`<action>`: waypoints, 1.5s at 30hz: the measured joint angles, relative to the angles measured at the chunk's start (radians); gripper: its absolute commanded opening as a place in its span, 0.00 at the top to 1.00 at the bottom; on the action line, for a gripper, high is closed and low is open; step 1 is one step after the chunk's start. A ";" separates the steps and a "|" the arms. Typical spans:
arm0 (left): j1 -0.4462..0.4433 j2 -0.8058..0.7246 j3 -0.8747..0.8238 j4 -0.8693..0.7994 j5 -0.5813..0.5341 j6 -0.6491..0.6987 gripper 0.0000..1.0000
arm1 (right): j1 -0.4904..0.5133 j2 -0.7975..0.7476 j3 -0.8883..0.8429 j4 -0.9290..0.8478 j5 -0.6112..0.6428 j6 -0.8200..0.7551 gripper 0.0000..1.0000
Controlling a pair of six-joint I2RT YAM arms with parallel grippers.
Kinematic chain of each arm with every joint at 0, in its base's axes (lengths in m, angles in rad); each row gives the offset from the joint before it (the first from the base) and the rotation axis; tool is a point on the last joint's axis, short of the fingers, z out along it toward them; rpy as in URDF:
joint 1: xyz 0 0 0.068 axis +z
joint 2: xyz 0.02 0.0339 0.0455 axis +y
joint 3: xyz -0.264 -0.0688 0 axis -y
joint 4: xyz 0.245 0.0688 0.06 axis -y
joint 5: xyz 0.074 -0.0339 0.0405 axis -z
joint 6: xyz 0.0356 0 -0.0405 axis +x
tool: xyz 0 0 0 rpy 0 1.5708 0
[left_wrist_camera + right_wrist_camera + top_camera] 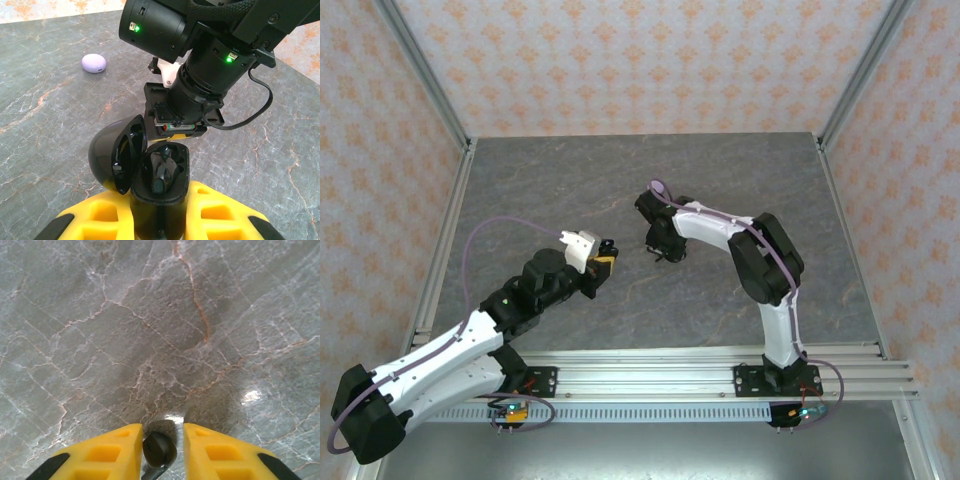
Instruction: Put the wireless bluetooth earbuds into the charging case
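Noted: L end effector point(160, 202) clamped on open black charging case point(162, 172), lid tipped back to receive buds; R end effector point(162, 432) narrowly parted round black earbud point(159, 450) low over table point(150, 315), grip unconfirmed.

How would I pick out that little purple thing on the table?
Start at the grey marbled table. Left of the black arm in the left wrist view, a small lavender case lies alone. Unlike the open black case held nearby, it is pale and shut.
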 measured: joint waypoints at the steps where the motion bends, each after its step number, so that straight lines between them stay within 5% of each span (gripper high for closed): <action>1: 0.000 0.000 0.000 0.000 0.000 0.000 0.84 | 0.000 0.005 0.007 -0.011 0.001 -0.008 0.78; 19: 0.000 0.000 0.000 -0.023 0.000 0.000 0.84 | -0.008 0.079 0.142 -0.147 -0.035 -0.490 0.80; 26: 0.000 0.000 0.000 -0.029 0.000 0.000 0.84 | -0.010 0.091 0.165 -0.223 -0.043 -0.637 0.65; 31: 0.000 0.000 0.000 -0.030 0.000 0.000 0.84 | -0.010 0.095 0.179 -0.231 -0.046 -0.598 0.58; 45: 0.000 0.000 0.000 -0.030 0.000 0.000 0.84 | -0.010 0.013 0.035 -0.104 -0.042 -0.211 0.58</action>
